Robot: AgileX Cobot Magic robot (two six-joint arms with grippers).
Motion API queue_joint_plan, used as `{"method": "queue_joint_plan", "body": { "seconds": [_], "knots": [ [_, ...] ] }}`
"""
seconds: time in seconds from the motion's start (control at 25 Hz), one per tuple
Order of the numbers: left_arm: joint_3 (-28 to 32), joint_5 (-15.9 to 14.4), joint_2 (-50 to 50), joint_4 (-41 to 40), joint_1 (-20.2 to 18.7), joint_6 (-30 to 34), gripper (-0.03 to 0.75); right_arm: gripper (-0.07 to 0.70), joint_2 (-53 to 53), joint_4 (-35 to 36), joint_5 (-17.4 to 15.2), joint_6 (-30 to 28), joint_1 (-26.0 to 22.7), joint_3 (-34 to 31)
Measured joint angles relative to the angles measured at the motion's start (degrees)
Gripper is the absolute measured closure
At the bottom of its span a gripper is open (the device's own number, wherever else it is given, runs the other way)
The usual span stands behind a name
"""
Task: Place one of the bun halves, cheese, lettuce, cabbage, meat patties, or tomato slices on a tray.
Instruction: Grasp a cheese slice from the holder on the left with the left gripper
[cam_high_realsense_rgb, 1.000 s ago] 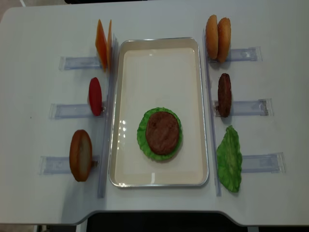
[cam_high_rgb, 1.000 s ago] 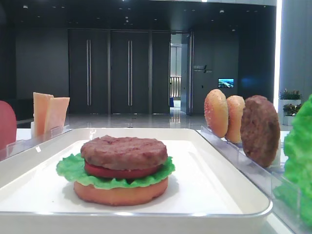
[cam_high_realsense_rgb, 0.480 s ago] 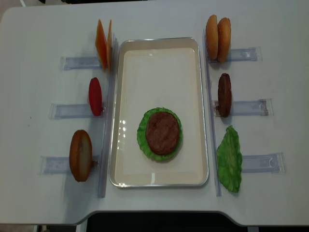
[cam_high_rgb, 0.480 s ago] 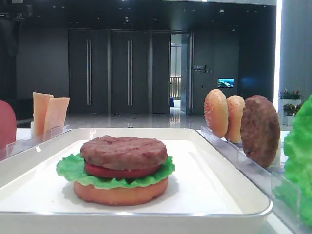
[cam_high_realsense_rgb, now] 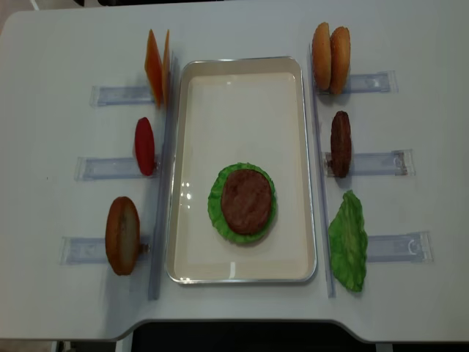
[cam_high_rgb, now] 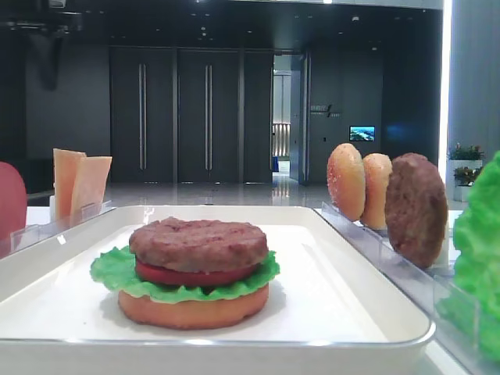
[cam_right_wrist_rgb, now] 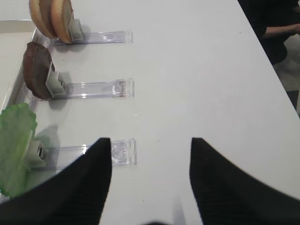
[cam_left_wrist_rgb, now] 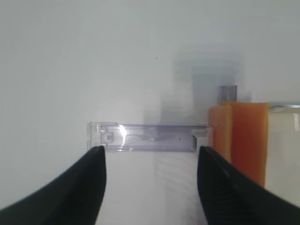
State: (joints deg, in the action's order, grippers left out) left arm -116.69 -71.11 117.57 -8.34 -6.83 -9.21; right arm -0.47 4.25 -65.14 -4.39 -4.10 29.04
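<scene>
The white tray (cam_high_realsense_rgb: 242,81) holds a stack: bun half, tomato slice, lettuce and a meat patty (cam_high_realsense_rgb: 246,202) on top, seen from above as the patty (cam_high_rgb: 198,243) and lettuce. Two cheese slices (cam_high_realsense_rgb: 155,67) stand upright in a rack left of the tray. My left gripper (cam_left_wrist_rgb: 150,157) is open above that rack, with the cheese (cam_left_wrist_rgb: 239,138) just right of its right finger. My right gripper (cam_right_wrist_rgb: 150,147) is open over bare table, right of the lettuce (cam_right_wrist_rgb: 14,145). Neither gripper shows in the overhead view.
Clear racks flank the tray. On the left stand a tomato slice (cam_high_realsense_rgb: 144,146) and a bun half (cam_high_realsense_rgb: 122,235). On the right stand two bun halves (cam_high_realsense_rgb: 330,57), a patty (cam_high_realsense_rgb: 341,144) and lettuce (cam_high_realsense_rgb: 348,240). A dark arm part (cam_high_rgb: 47,39) hangs at upper left.
A dark arm part has come into the upper left of the front view. The food and the tray have not moved.
</scene>
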Motion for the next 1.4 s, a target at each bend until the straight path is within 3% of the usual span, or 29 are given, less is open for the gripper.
{"method": "queue_joint_plan", "body": {
  "seconds": [0.8, 1.4],
  "knots": [
    [0.0, 0.0, 4.9, 0.6, -10.7, -10.2, 0.244, 0.269, 0.0, 0.0, 0.0, 0.0, 0.0, 0.0],
    [0.1, 0.1, 7.9, 0.9, -11.1, -10.7, 0.244, 0.269, 0.0, 0.0, 0.0, 0.0, 0.0, 0.0]
  ]
}}
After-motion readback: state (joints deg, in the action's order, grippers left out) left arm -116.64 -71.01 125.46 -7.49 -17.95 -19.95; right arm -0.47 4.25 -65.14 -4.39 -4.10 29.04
